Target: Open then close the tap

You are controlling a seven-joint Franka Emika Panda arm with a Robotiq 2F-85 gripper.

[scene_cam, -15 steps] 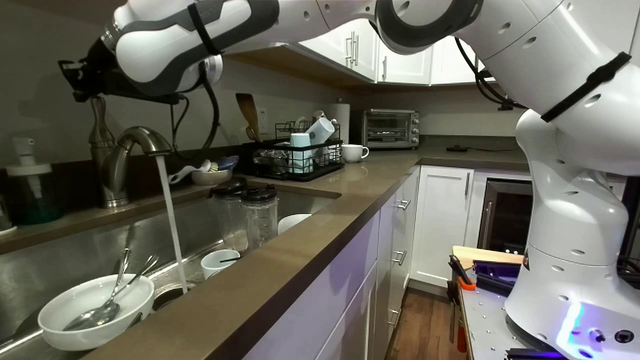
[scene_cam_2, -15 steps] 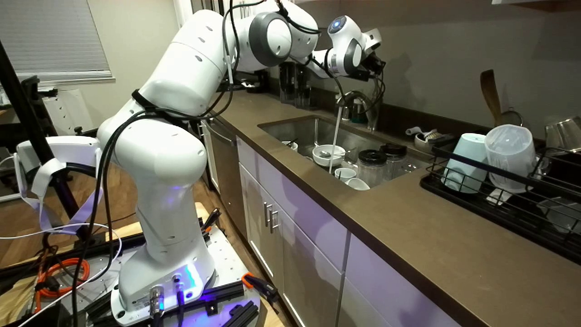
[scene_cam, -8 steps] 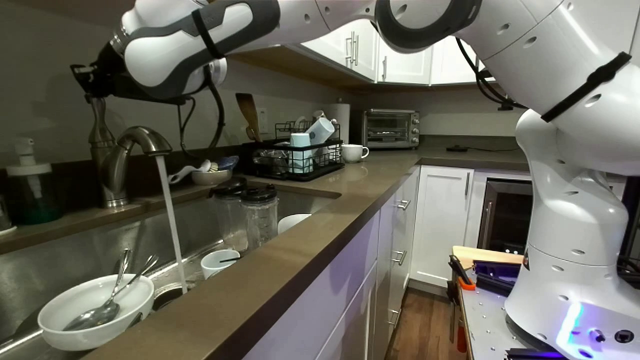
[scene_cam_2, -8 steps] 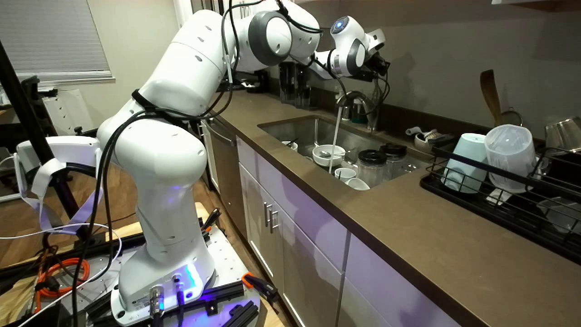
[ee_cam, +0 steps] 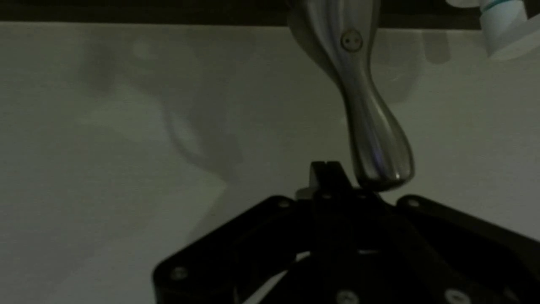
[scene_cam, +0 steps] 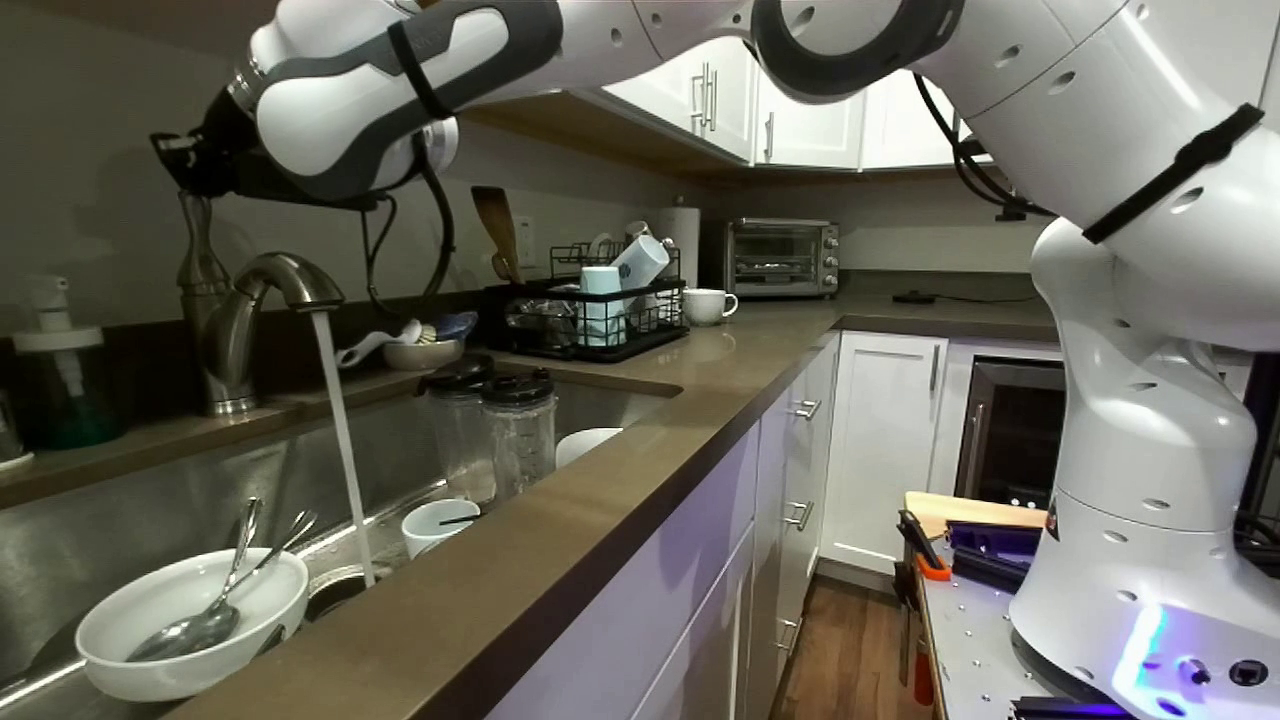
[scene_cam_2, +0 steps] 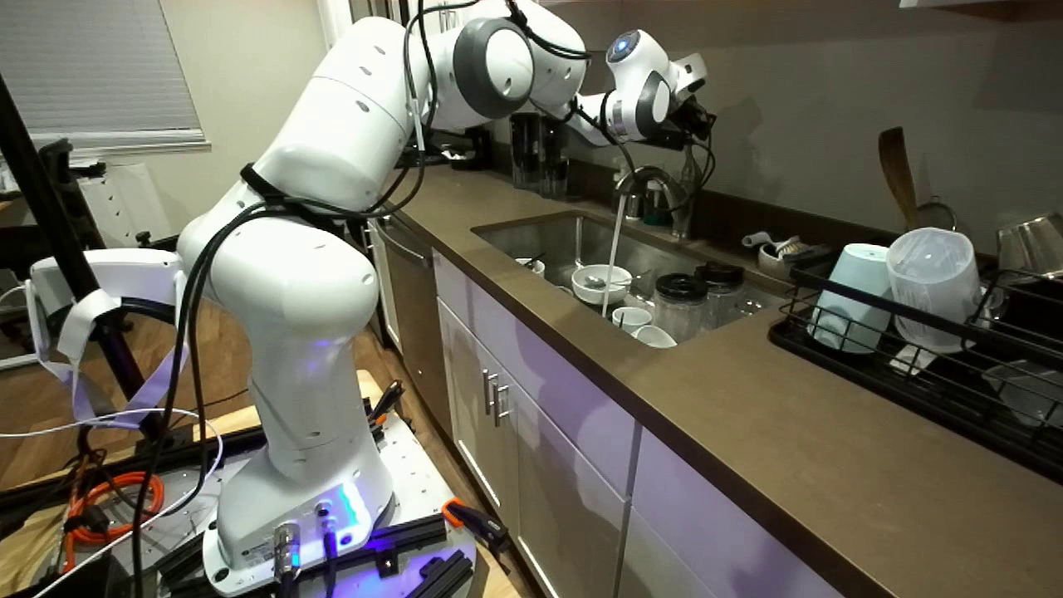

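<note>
The chrome tap [scene_cam: 232, 340] rises behind the sink, and a stream of water [scene_cam: 340, 430] falls from its curved spout [scene_cam: 292, 278]. Its upright handle [scene_cam: 199, 245] reaches up to just under my gripper [scene_cam: 172, 152]. The arm extends over the sink to the tap [scene_cam_2: 652, 176] in both exterior views. Seen in the wrist view, my gripper [ee_cam: 325, 164] is shut with its fingertips together and nothing between them. The handle [ee_cam: 367, 114] lies just to the right of the fingers there, its rounded end close to the gripper's linkage; whether they touch I cannot tell.
The steel sink [scene_cam_2: 573, 218] holds a white bowl [scene_cam: 190, 630] with spoons, cups, and clear jars [scene_cam: 522, 430] with black lids. A soap dispenser [scene_cam: 62, 370] stands by the tap. Beyond the sink is a black dish rack [scene_cam: 650, 345] with cups. The wall rises close behind the gripper.
My gripper has shifted a little to the right in both exterior views, staying at about handle-top height and shut. The water keeps running, and the handle shows no clear movement.
</note>
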